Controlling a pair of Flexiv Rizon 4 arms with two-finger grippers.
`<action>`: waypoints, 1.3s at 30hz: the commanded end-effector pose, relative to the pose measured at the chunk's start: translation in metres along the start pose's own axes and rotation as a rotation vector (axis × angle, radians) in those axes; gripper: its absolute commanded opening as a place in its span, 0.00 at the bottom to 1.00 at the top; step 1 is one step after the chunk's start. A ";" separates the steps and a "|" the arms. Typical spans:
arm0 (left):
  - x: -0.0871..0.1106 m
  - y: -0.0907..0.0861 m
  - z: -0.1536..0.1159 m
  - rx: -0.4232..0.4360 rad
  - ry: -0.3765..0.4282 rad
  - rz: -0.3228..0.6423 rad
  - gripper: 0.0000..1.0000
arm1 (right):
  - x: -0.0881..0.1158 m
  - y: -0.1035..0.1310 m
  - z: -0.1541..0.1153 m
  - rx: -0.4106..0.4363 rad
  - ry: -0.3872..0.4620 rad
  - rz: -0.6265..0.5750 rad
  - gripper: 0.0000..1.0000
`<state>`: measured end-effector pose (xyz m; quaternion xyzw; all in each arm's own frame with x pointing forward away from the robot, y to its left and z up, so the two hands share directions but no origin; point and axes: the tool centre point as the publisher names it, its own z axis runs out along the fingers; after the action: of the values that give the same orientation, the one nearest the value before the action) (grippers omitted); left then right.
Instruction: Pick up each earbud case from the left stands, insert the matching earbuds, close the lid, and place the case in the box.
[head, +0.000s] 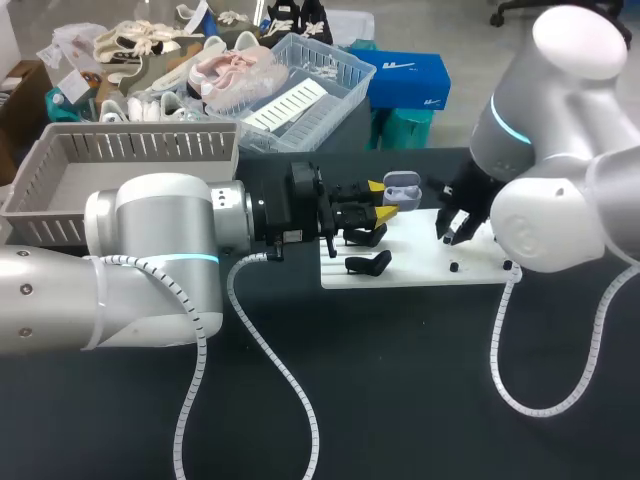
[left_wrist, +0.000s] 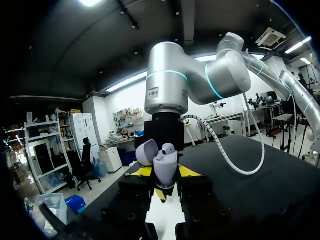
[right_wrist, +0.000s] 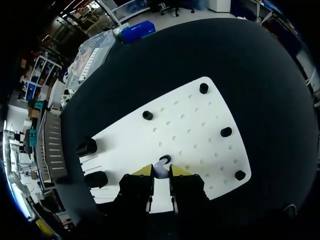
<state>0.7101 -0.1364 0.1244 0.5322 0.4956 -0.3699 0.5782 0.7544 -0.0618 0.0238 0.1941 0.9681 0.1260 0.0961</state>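
**A:** As we look down from the head camera, where is our left gripper (head: 385, 207)?

**B:** Clamped on the lilac earbud case (head: 402, 185), lid open, above the white board (head: 420, 270). Our right gripper (head: 452, 232) hangs over that board.

**A:** And our left wrist?

**B:** The earbud case stands upright between both yellow tips, with a seated earbud (left_wrist: 168, 147) inside.

**A:** Our right wrist?

**B:** We pinch a loose earbud (right_wrist: 160, 169) beside a black peg (right_wrist: 165, 159).

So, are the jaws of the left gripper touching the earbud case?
Touching. The left wrist view shows the case, lid open, pinched between the jaws of the left gripper, with one yellow tip against each side.
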 end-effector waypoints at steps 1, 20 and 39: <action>0.000 0.000 0.000 -0.004 -0.001 0.001 0.00 | 0.002 -0.003 -0.014 0.002 -0.021 0.004 0.00; 0.000 0.000 0.000 -0.004 -0.001 0.001 0.00 | 0.037 -0.024 -0.087 0.006 -0.052 -0.023 0.00; 0.000 0.000 0.000 -0.004 -0.001 0.001 0.00 | 0.072 0.007 -0.170 -0.004 0.012 -0.436 0.00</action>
<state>0.7101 -0.1364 0.1244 0.5322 0.4956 -0.3699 0.5782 0.6541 -0.0664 0.1564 -0.0069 0.9860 0.1119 0.1238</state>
